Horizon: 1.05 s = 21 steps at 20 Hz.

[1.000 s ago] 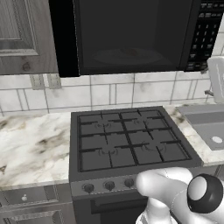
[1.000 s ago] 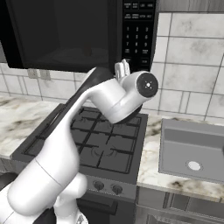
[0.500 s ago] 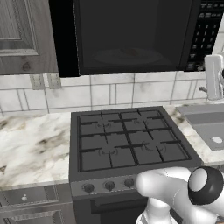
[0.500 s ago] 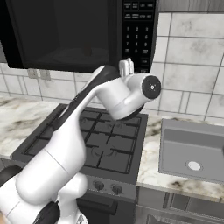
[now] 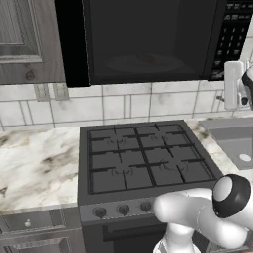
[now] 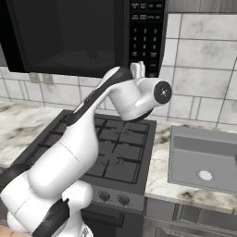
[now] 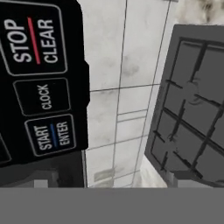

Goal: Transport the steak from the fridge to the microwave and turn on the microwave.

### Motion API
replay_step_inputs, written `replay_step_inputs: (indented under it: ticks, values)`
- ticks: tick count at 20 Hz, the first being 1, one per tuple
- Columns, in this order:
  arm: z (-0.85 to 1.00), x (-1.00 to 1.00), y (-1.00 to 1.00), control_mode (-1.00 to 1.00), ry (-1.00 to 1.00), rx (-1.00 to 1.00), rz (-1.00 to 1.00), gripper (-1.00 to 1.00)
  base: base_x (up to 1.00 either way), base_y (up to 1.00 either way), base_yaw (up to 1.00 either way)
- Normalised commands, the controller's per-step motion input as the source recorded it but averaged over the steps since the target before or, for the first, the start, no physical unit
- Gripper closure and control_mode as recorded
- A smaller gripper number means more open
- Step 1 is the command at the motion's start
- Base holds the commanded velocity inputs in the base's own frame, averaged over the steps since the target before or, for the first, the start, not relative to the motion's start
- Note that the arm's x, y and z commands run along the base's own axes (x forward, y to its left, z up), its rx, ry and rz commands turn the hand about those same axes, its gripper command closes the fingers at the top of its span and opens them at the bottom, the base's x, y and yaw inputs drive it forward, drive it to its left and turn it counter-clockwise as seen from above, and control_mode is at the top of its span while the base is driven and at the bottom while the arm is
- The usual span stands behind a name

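One wide black microwave [image 5: 148, 39] hangs over everything else, its door [image 5: 71, 44] shut so the inside shows only dimly through the dark glass. Below the microwave sits a black gas stove [image 5: 143, 163] with grates and a row of knobs. The marble surface [image 5: 34, 168] runs out below and to the left of the microwave, against a tiled wall [image 5: 123, 106]. A grey sink [image 6: 203, 157] lies below and to the right of the microwave. A dark wood cabinet [image 5: 22, 39] stands just left of the microwave's door.

The white arm [image 6: 88, 139] rises over the stove and bends up toward the microwave's right end. Its gripper [image 6: 137, 65] points toward the wall just under the microwave's button panel [image 6: 147, 32], fingers spread, with nothing between them. From the hand view the panel's lower corner is close, with the START ENTER button [image 7: 51, 133] lowest, CLOCK [image 7: 43, 97] above it and STOP CLEAR [image 7: 35, 39] above that.

Inside the microwave rests the round turntable plate [image 5: 123, 65], and the steak [image 5: 148, 59] shows as a small dim reddish patch on it.
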Motion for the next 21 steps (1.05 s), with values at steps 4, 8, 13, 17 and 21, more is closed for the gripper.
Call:
replay_step_inputs:
  ticks: [4,8,13,17,21]
  values:
    - [-0.07,0.45,-0.04,-1.0,0.0,0.04,0.0,-1.0,0.0,0.0,0.0]
    - [-0.07,0.37,-0.18,-1.0,0.0,0.07,0.0,-1.0,0.0,0.0,0.0]
    - [-0.02,0.35,-0.14,-1.0,0.0,0.08,0.0,-1.0,0.0,0.0,0.0]
    - [-0.08,0.33,-0.11,-1.0,0.0,0.07,0.0,-1.0,0.0,0.0,0.0]
    - [-0.3,0.25,-0.05,-1.0,-0.01,0.03,0.0,-1.0,0.0,0.0,0.0]
